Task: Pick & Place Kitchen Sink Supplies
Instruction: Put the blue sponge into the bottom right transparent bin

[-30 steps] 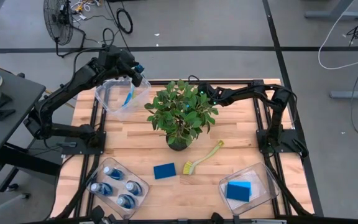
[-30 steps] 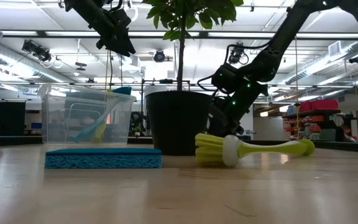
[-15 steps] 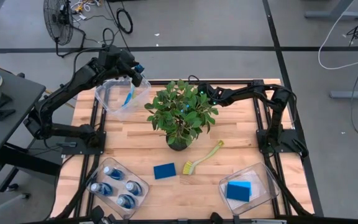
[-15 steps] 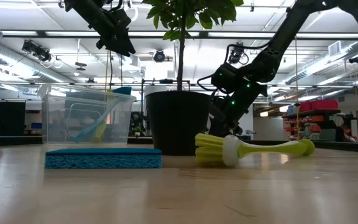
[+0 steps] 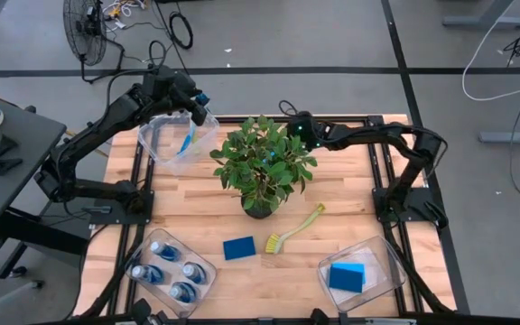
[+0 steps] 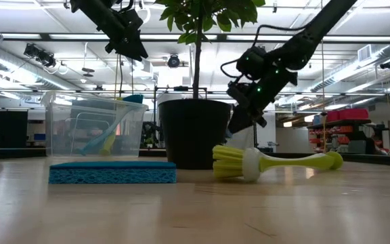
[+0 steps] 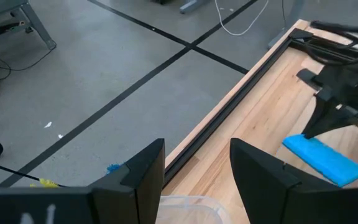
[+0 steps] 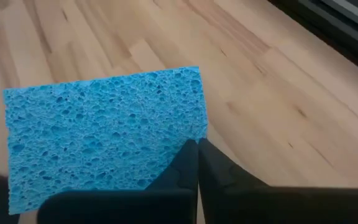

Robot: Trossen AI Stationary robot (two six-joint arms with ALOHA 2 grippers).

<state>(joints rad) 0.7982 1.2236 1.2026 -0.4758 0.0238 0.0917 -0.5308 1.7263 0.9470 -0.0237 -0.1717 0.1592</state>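
My right gripper (image 8: 197,163) (image 5: 289,135) hangs behind the potted plant (image 5: 262,162), at the far middle of the table. It is shut on a flat blue sponge (image 8: 104,137) (image 7: 323,159). In the high view the leaves hide this sponge. My left gripper (image 7: 197,168) (image 5: 201,110) waits open over the clear bin (image 5: 171,140) at the far left, which holds a yellow-green brush (image 6: 107,139). A second blue sponge (image 5: 238,247) and another brush (image 5: 294,229) lie flat on the wood in front of the pot. My right gripper pinches the sponge at its edge near one corner (image 8: 180,148), between the free ends of its two fingers. The fingers slant down from the table's right side. The sponge spreads away beyond the fingertips, broad face up. Whether its far end rests on the wood I cannot tell.
A clear bin with several blue bottles (image 5: 168,271) stands at the near left. Another clear bin (image 5: 379,262) holding a blue sponge (image 5: 347,276) stands at the near right. The plant's dark pot (image 6: 193,132) stands mid-table between the arms.
My right gripper has risen from low beside the pot's base to about halfway up the pot's side, still pointing slantwise down.
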